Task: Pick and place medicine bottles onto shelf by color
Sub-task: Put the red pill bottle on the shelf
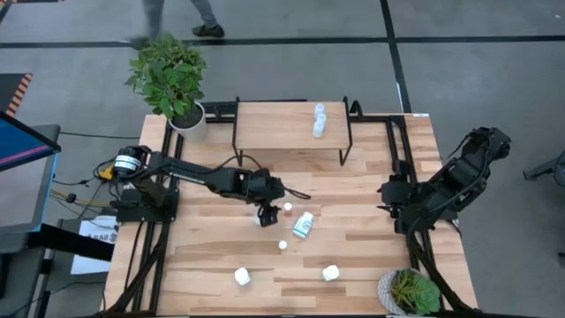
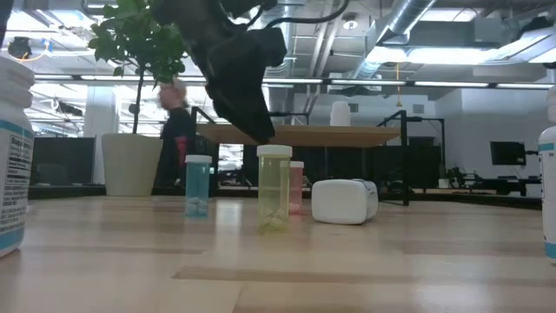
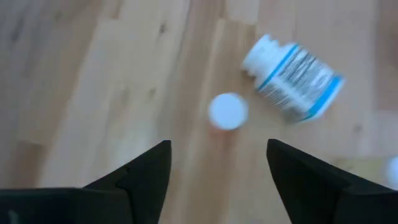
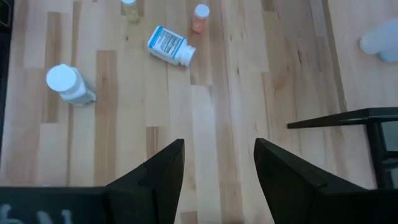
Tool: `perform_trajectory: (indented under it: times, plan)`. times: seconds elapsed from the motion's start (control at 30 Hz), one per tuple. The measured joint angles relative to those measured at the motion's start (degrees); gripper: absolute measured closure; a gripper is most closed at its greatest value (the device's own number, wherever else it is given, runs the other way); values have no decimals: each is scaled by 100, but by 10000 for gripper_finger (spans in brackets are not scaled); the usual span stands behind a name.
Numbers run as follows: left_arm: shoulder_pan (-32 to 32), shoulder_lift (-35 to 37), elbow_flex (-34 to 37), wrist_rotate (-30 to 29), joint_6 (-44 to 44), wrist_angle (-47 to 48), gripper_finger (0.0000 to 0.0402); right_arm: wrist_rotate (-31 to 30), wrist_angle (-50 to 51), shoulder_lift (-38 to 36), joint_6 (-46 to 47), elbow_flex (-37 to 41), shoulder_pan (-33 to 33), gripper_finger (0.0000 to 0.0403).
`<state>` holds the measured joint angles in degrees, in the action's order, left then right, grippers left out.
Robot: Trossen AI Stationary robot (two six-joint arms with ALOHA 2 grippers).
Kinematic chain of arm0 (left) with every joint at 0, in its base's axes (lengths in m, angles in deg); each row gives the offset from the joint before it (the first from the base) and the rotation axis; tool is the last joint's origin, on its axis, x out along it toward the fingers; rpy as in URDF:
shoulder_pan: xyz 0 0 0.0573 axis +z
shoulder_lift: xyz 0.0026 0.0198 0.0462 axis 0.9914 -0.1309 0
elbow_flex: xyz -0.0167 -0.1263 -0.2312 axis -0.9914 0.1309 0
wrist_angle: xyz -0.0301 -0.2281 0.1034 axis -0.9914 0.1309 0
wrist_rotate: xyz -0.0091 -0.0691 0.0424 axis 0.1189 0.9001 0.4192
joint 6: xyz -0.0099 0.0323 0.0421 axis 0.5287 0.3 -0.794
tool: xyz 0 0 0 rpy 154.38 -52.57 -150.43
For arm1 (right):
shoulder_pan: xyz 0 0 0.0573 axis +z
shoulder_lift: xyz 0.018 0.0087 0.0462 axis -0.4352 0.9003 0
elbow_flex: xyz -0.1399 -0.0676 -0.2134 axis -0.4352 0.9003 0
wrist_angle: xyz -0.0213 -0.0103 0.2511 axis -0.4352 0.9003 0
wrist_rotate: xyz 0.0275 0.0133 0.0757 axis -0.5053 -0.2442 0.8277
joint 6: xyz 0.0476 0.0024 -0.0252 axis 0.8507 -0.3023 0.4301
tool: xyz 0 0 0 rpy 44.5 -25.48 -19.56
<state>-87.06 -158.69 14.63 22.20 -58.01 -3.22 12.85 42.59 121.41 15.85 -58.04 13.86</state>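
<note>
Most of the small white plastic medicine bottles are loose on the light plank tabletop [image 1: 371, 256]. A larger white bottle with a blue-green label [image 1: 304, 224] lies on its side near the middle, probably tipped, and a small white-capped pink bottle [image 1: 287, 208] stands just at its ten o'clock. A small white-capped bottle [image 1: 282, 245] stands toward seven o'clock of the labelled one, and two white ones [image 1: 242, 276] [image 1: 331, 273] sit nearer the six o'clock edge.

Two light-capped bottles [image 1: 319, 121] already stand close together at the three o'clock end of the small raised shelf with its light wood top and black legs [image 1: 282, 128], which looks like the start of one colour group.

The left tool [image 1: 265, 215] hangs over the middle cluster with its dark fingers [image 3: 140, 177] spread wide and nothing between them; I'd judge it is lining up on a bottle. The right tool [image 4: 219, 171] waits over the tabletop's three o'clock side, partly open and empty.

From above, the caps are mere dots. The low view shows what that hides: a blue-tinted bottle [image 2: 198, 185], a yellowish one [image 2: 274, 187] and a pink one [image 2: 296, 187] standing upright in a row, with the tipped bottle beside them. The left wrist view shows the white cap [image 3: 228, 111] close ahead. A leafy plant in a white pot [image 1: 177, 88] stands at eleven o'clock, another [image 1: 408, 291] at five.
</note>
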Motion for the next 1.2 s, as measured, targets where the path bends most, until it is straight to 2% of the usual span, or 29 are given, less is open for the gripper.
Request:
perform_trajectory:
  times: [0.13, 0.3, 0.47, 0.73, 0.93, 1.2]
  plan:
    - [196, -2, -2, 14, -598, -52, 136, -31, -7, -146, 20, 0, 0, 189]
    - [329, -2, 73, 339, -626, -153, 134, -142, -7, -361, 20, 0, 0, 189]
    - [180, -31, 94, 495, -622, -139, 134, -149, -4, -543, 20, 0, 0, 189]
    - [13, -516, 101, 290, -322, -437, 134, -144, -7, -687, 20, 0, 0, 189]
    - [35, -784, 13, 205, -402, -979, 134, -120, -6, -706, -128, 0, 0, 189]
    - [57, -955, 13, 161, -586, -1151, 134, -107, -5, -722, -143, 0, 0, 189]
